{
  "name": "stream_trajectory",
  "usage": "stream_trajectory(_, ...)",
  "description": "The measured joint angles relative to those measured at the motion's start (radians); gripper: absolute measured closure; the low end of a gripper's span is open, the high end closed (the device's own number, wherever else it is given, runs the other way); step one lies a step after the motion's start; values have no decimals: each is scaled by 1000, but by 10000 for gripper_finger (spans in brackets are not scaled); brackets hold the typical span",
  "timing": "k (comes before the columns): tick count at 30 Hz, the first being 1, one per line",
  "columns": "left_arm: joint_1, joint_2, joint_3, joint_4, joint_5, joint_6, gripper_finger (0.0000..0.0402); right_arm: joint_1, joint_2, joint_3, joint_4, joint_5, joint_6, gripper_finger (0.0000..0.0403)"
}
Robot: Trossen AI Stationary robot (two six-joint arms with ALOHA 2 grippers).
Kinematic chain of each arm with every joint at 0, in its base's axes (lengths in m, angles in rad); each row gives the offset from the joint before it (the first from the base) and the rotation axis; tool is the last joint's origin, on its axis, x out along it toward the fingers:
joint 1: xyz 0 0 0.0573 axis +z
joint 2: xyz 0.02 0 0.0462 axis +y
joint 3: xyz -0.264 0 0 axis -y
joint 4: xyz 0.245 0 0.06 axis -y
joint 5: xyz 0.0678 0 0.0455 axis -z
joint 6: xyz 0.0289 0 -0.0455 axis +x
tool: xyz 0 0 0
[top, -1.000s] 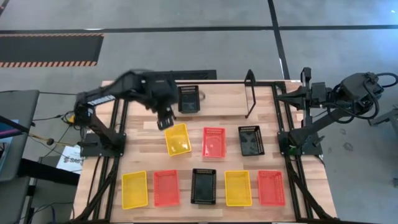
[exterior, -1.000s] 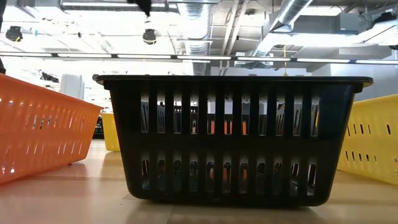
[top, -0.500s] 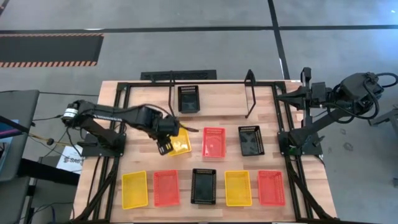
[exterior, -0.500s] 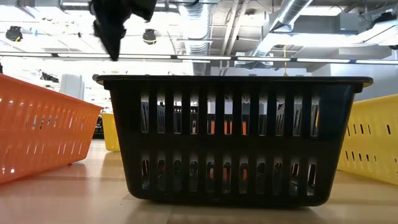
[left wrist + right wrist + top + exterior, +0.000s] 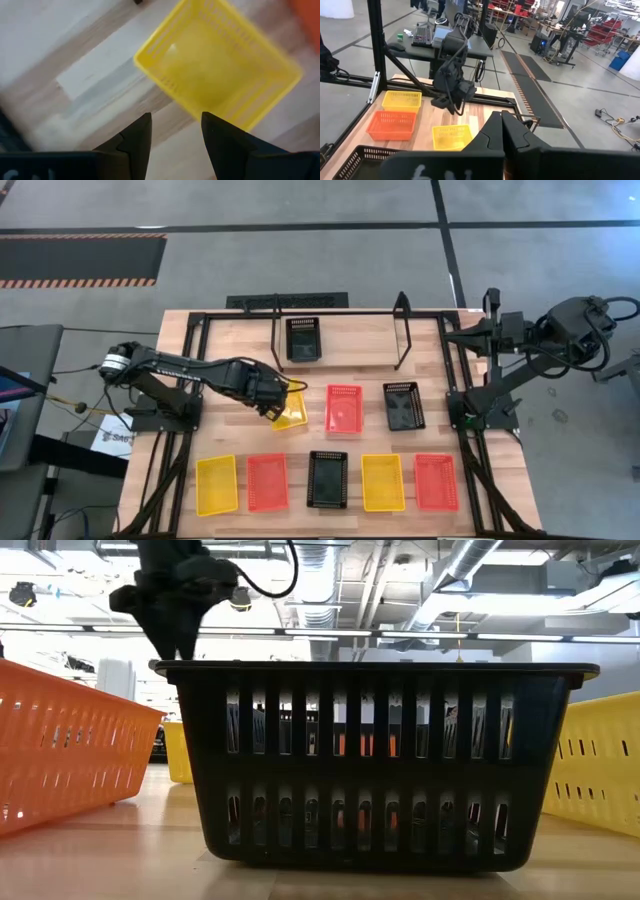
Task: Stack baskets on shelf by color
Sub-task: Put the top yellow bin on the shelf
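Left gripper (image 5: 281,408) parted above our yellow basket (image 5: 291,411) in the counter's (image 5: 360,445) middle row, we see its rim between the fingers (image 5: 138,141), nothing gripped, right gripper (image 5: 502,131) closed, parked aside.

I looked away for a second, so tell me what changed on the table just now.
The left claw swung down from near the shelf to the near edge of the middle-row yellow basket, open, not gripping it. That basket hasn't shifted. The other baskets and the right claw, parked off the table's right side, stayed put.
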Motion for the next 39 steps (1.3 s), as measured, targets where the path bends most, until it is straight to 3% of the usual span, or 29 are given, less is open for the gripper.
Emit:
stream_trajectory(9, 0, 0, -12, 52, -1, -286, 242, 0, 15, 0, 0, 0, 0, 401)
stream_trajectory(17, -25, 1, -181, 277, 95, -371, 242, 0, 37, 0, -1, 0, -1, 401)
stream_trajectory(20, -34, 2, -221, 294, 98, -421, 242, 0, 40, 0, -4, -2, -1, 401)
stream_trajectory(39, 18, 10, -268, 362, 26, -461, 242, 0, 56, 0, -17, -3, -46, 401)
